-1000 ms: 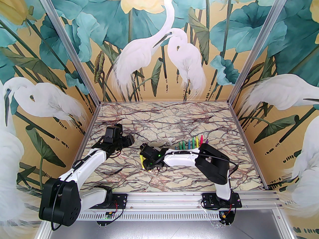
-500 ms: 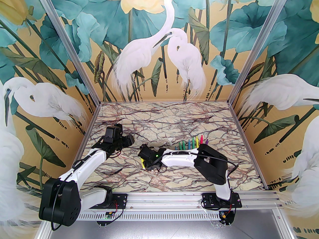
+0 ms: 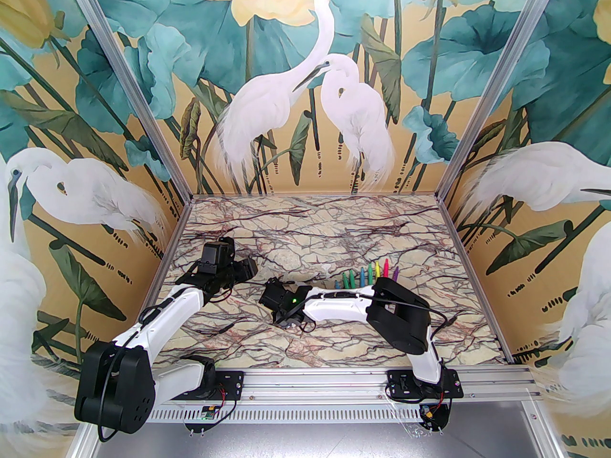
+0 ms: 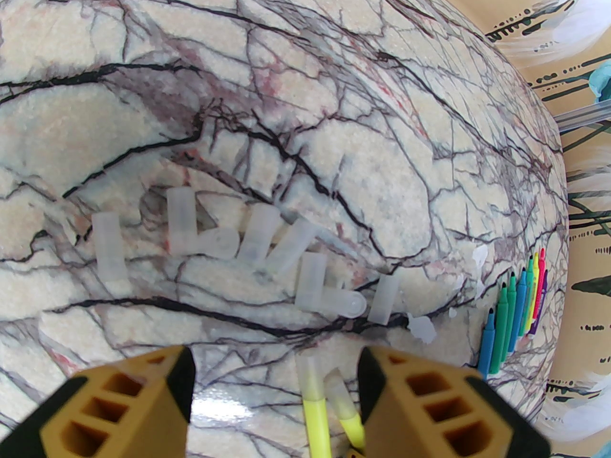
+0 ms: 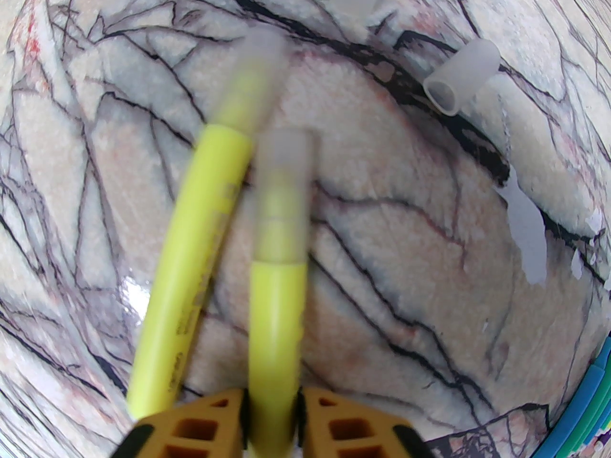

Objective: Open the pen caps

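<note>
Since the right end effector (image 5: 272, 399) pinches one yellow pen (image 5: 277, 303) beside its twin (image 5: 200, 236), both may lift. The spread, empty left end effector (image 4: 277, 370) could catch the wrong cap (image 5: 261, 48).

Marble-veined tabletop (image 3: 334, 236), egret-and-lotus mural walls (image 3: 305, 88), aluminium frame posts (image 3: 137, 88), white chipped patches (image 5: 525, 227) on the tabletop

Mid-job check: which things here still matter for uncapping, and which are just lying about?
In play: capped yellow pen gripped by the right end effector; second capped yellow pen beside it; open left end effector.
Lying about: loose caps, finished uncapped pens, white flecks on the table.
</note>
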